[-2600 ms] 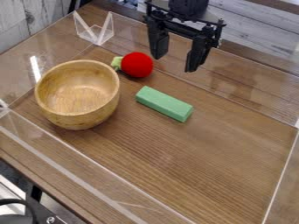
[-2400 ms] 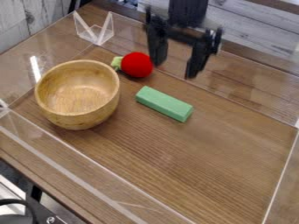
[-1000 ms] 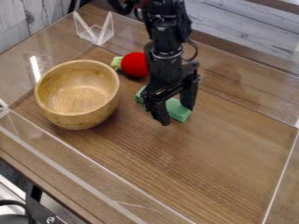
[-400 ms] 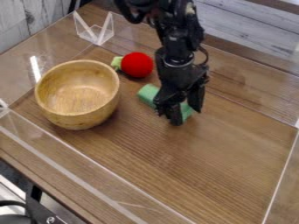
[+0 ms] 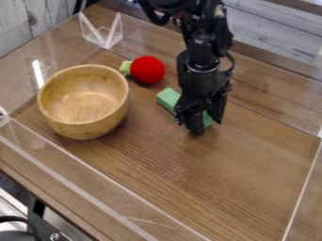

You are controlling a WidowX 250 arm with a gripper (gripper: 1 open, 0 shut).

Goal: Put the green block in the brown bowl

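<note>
Beneath the claw [image 5: 191, 115], the flat green block [image 5: 178, 102] looks partly hidden.

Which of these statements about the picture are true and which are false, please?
1. The green block is already inside the bowl. False: it is on the table, under the gripper.
2. The bowl is light brown. True.
3. The red ball lies between the gripper and the table's front edge. False: it lies behind the bowl, near the arm.
4. The gripper is at the green block. True.
5. The bowl is upside down. False: its open side faces up.
</note>
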